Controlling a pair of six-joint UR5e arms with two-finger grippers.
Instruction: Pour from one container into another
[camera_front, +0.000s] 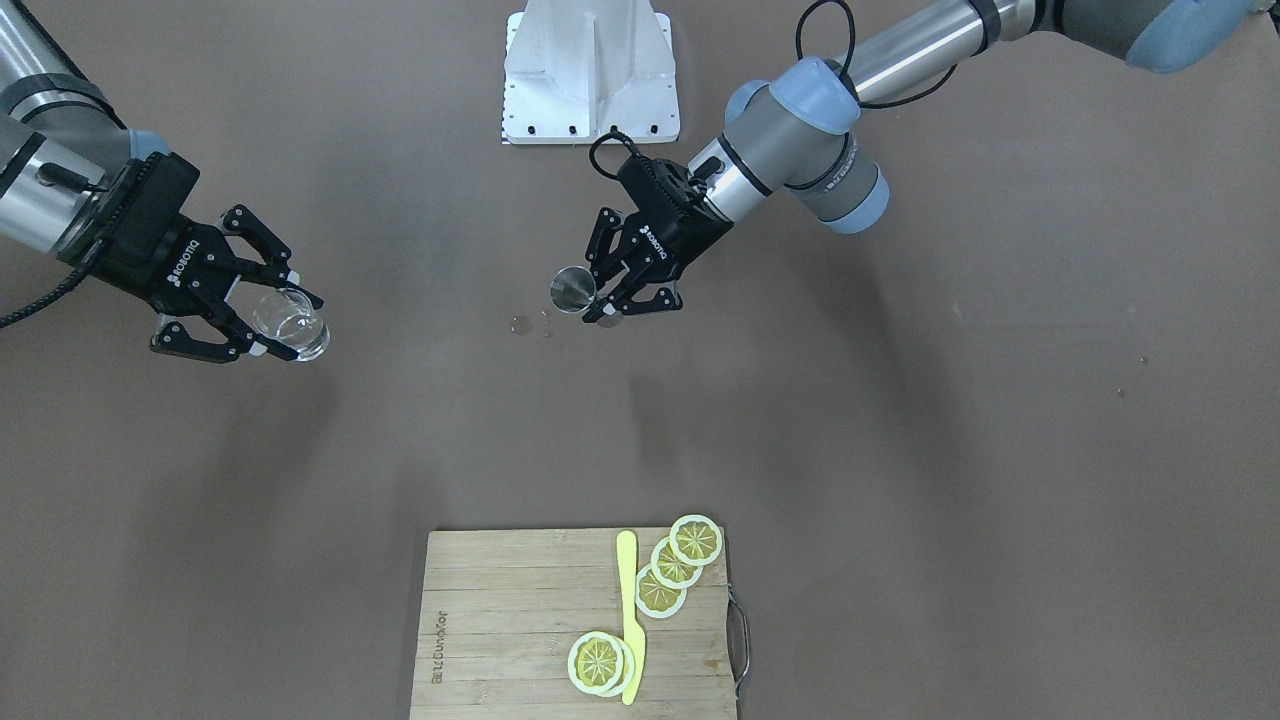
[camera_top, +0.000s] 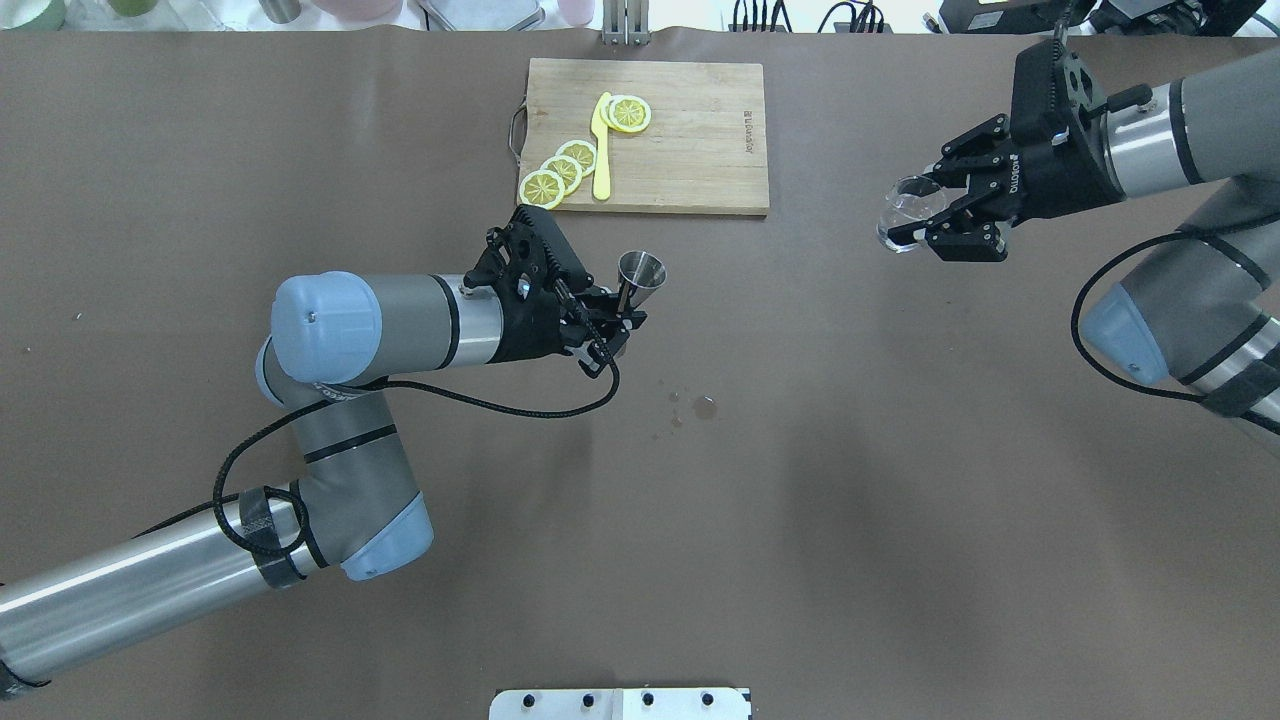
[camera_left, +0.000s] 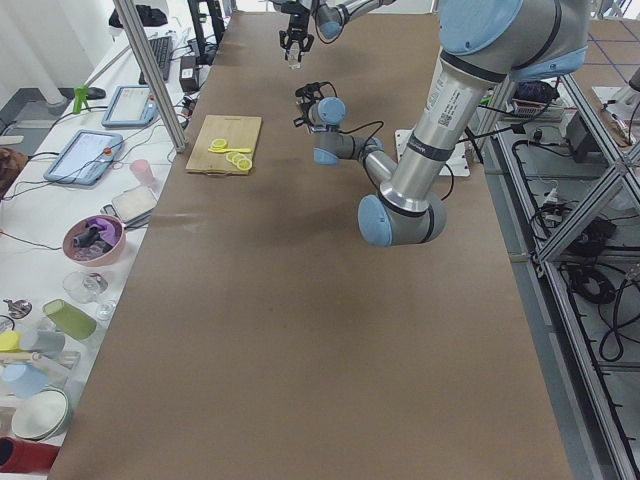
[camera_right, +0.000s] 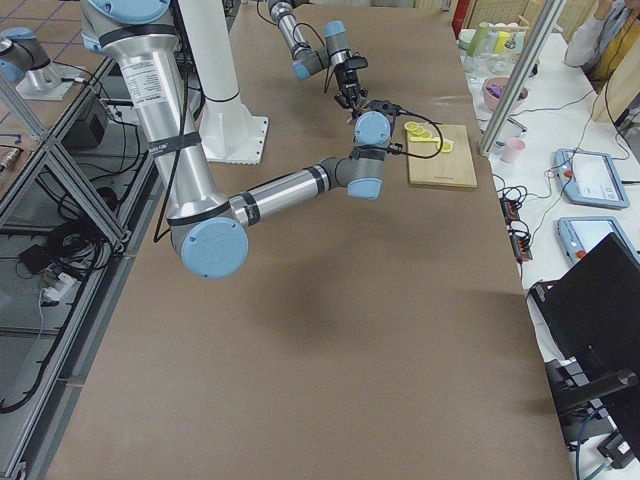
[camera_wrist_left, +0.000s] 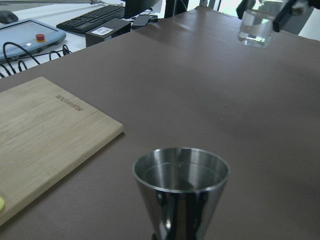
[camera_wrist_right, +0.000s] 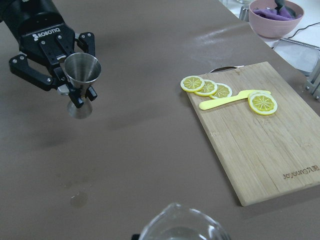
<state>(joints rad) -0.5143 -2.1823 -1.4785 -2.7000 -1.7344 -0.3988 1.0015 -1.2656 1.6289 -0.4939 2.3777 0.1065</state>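
A steel jigger is held upright above the table, my left gripper shut on its narrow waist. The right wrist view shows the same jigger in that gripper. The left wrist view looks onto the jigger's rim; whether liquid is inside I cannot tell. Far off to the other side, my right gripper is shut on a clear glass, lifted off the table and slightly tilted. The glass and jigger are well apart. The glass looks to hold some clear liquid.
A few wet spots mark the brown table near the middle. A wooden cutting board at the far edge carries lemon slices and a yellow knife. The robot's white base plate sits at the near edge.
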